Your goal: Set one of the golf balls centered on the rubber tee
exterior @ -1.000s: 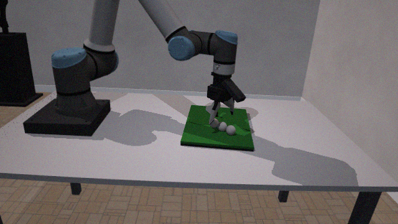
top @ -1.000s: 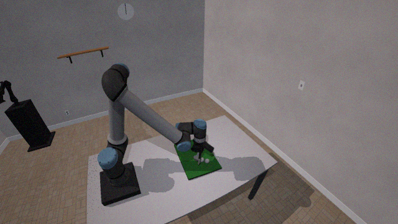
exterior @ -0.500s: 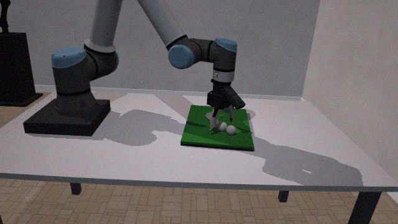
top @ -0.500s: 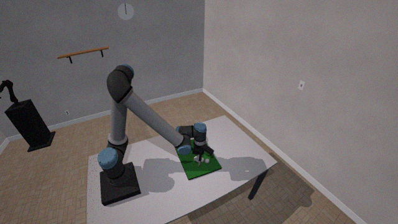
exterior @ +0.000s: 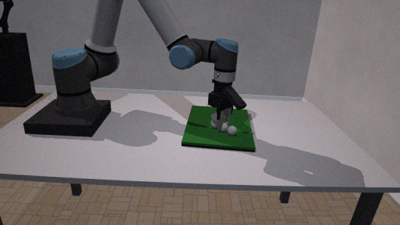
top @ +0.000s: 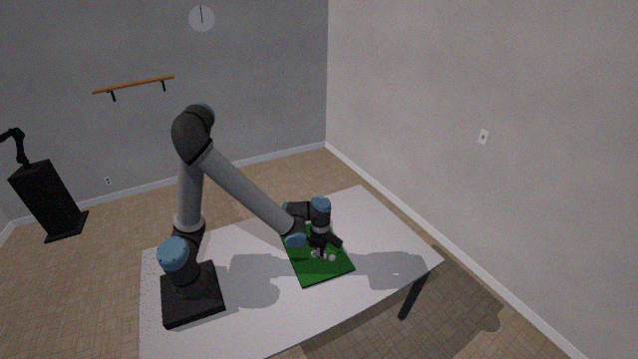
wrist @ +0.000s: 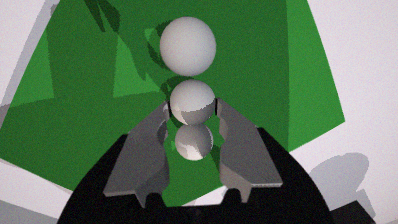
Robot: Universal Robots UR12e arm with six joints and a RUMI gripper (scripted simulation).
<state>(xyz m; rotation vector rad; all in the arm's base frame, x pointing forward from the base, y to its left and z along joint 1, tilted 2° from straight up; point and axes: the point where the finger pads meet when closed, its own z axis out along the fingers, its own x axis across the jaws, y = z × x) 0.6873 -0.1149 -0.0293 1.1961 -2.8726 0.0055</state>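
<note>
While low over green mat (wrist: 65,125), my gripper (wrist: 193,100) is clamped on middle golf ball (wrist: 192,101), frame centre of wrist view. Grasp step in hand. Next, by my judgement: lift straight, avoid nudging neighbour balls (wrist: 188,46) above and below, carry to tee. Tee not visible now. Balls plain white, smooth, in tight row.
</note>
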